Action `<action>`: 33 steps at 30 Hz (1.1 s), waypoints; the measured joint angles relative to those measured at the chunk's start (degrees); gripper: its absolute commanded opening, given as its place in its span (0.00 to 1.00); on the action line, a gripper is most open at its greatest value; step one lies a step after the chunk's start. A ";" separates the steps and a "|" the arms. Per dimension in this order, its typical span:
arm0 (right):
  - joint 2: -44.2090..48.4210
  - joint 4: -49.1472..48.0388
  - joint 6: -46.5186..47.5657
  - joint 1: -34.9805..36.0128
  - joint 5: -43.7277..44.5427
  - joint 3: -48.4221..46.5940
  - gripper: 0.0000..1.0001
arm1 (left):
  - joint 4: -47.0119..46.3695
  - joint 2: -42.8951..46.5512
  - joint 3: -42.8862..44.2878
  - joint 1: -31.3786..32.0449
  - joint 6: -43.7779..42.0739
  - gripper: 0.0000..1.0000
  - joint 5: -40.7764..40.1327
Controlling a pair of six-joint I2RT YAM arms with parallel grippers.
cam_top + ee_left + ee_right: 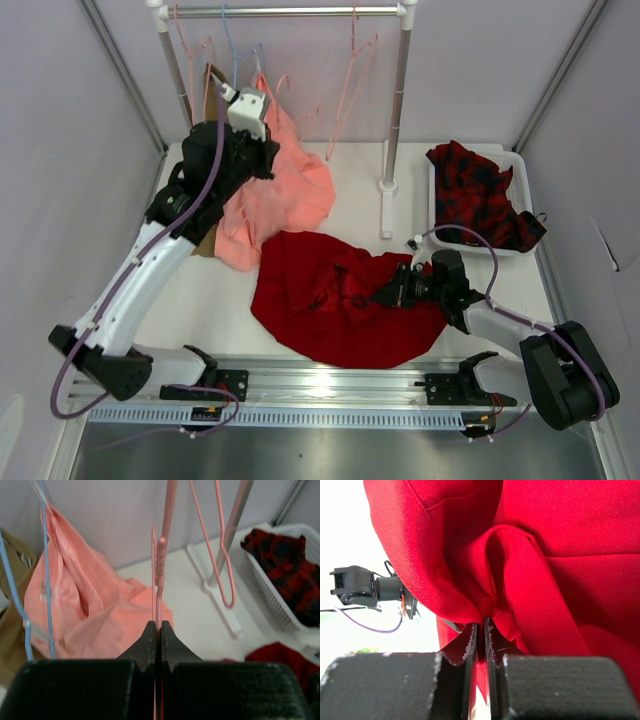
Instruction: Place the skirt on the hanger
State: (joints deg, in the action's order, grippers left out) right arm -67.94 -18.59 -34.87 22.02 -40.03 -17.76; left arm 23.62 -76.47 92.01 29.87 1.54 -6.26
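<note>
The deep-red skirt point(320, 300) lies crumpled on the table's near middle. My right gripper point(382, 296) is low at the skirt's right side. In the right wrist view this gripper point(481, 626) is shut on a bunched fold of the skirt point(545, 555). My left gripper point(265, 145) is raised at the back left beside the rack. In the left wrist view it point(158, 626) is shut on the thin wire of the pale-pink hanger point(159, 565), which rises straight up from the jaws. The hanger's lower part is hidden behind the fingers.
A white clothes rack point(400, 100) stands at the back with more pink hangers point(222, 555) and a light blue hanger point(46, 580). A salmon-pink garment point(285, 190) hangs and drapes below my left gripper. A white basket point(475, 240) at the right holds a red-and-black checked garment point(480, 190).
</note>
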 measured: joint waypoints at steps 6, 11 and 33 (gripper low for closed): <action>0.50 3.63 0.66 0.00 0.48 -1.92 0.00 | 8.02 13.27 -9.92 0.00 0.00 0.00 3.65; 0.63 6.80 1.31 0.00 1.22 -4.70 0.00 | 13.03 23.52 -16.50 0.02 0.52 0.00 11.19; 1.36 14.03 2.19 -4.61 2.27 -8.66 0.00 | 21.53 33.03 -30.86 5.92 0.96 0.00 38.27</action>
State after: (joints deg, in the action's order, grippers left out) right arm -66.59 -4.56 -32.69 17.41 -37.76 -26.41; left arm 45.15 -43.44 61.14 35.79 2.50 32.01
